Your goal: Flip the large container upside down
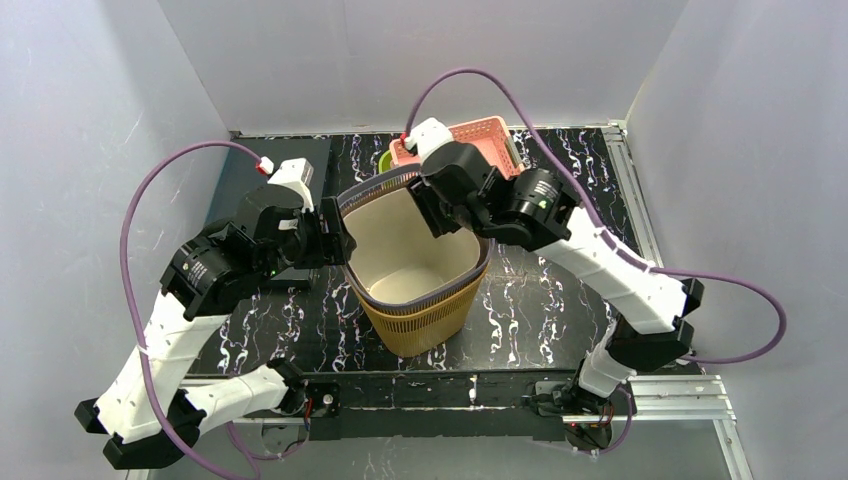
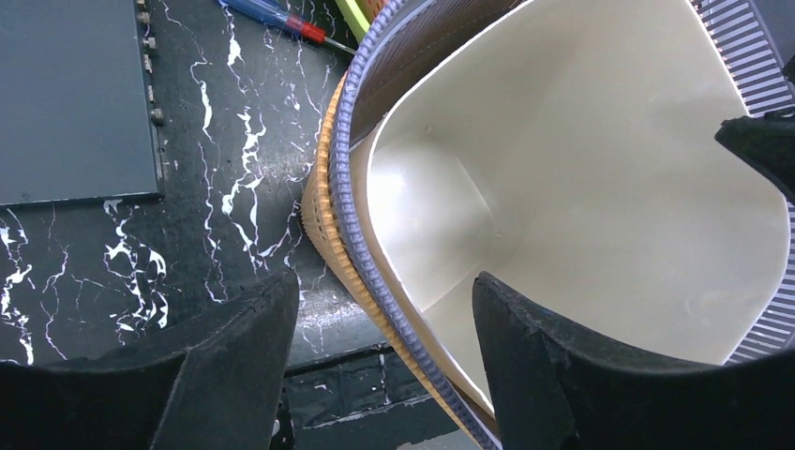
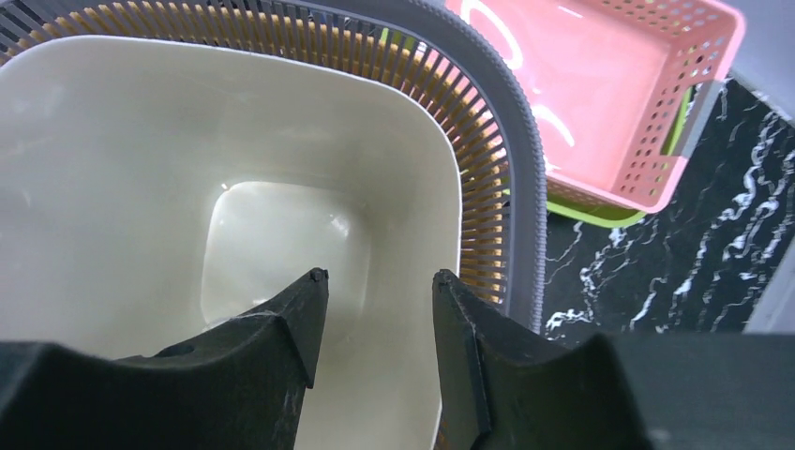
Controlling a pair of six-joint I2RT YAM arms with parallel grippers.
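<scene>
While the large container (image 1: 415, 310) stands upright beside the pink basket (image 1: 485, 140), its left rim is straddled, ungripped, by the open left hand (image 2: 382, 281). Right hand (image 3: 380, 277) is held half open just inside its far rim, empty.

You're in a robotics lab cell: white panels (image 1: 100, 100) box in the black marbled table (image 1: 530, 320), left arm (image 1: 170, 340) and right arm (image 1: 620, 280) bolted at the frame's bottom, aluminium rail (image 1: 680, 387) lower right.
</scene>
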